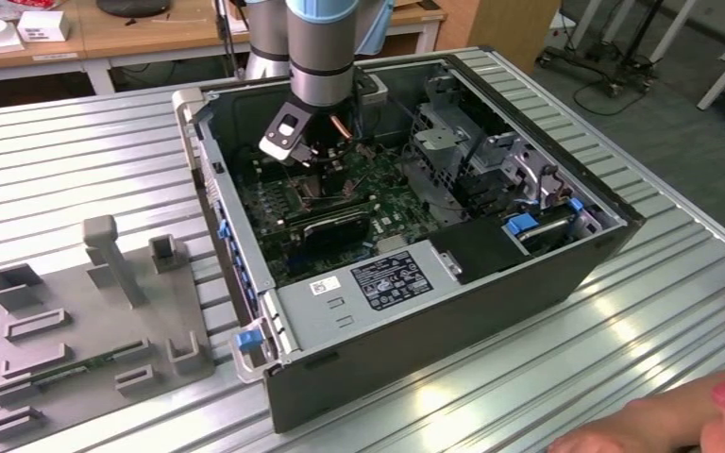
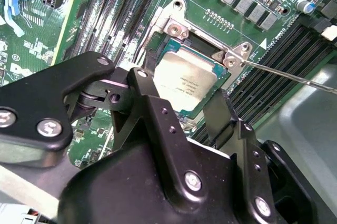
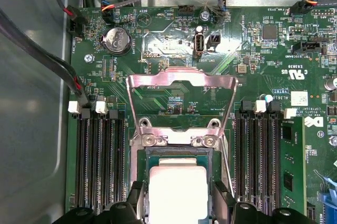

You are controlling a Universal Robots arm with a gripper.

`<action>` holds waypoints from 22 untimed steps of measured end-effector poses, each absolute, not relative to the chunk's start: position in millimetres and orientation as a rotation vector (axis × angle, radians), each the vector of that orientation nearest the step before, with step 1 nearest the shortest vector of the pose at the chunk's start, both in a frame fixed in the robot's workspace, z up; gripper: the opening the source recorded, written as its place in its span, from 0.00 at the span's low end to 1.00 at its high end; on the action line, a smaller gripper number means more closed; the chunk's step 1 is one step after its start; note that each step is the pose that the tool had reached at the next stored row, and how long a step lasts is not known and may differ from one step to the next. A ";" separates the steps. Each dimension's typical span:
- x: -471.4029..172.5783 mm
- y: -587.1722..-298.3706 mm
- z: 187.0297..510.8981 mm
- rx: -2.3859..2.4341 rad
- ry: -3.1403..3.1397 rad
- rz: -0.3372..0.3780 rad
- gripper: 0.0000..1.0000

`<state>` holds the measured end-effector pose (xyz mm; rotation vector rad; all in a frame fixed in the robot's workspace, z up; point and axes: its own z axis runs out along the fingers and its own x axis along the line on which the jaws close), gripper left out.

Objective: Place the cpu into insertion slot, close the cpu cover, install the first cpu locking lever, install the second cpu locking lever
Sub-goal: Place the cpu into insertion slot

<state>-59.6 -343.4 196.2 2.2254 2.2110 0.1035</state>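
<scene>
the first step looks done or close to done. in the first wrist view the cpu (image 3: pixel 179 192) lies flat inside the insertion slot (image 3: pixel 179 154), its pale silvery face up and square to the dark frame, with a narrow green edge showing round the metal. in the second wrist view the gripper (image 2: pixel 179 91) hangs right over it with its black jaws standing one on each side of the chip, close at its edges. whether they pinch it or have let it go, i cannot tell.

the rest of the task is not yet done. the cpu cover (image 3: pixel 181 80) is open: the silvery frame with its cut-out middle is tipped back from its hinge over the green motherboard (image 3: pixel 174 50), away from the chip. in the second wrist view a thin bright rod (image 2: pixel 295 76) slants out from the socket corner. i judge it to be one of the locking levers, unlatched. the other lever i cannot make out for sure.

in the exterior view the arm reaches down into the open computer case (image 1: pixel 376 368), which lies on the ribbed metal table (image 1: pixel 86 160).
</scene>
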 end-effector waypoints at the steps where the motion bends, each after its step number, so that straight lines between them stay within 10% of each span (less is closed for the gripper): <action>1: -59.6 -343.3 195.3 2.225 2.211 0.103 0.63; 22: -60.5 -339.3 191.0 2.222 2.208 0.097 0.63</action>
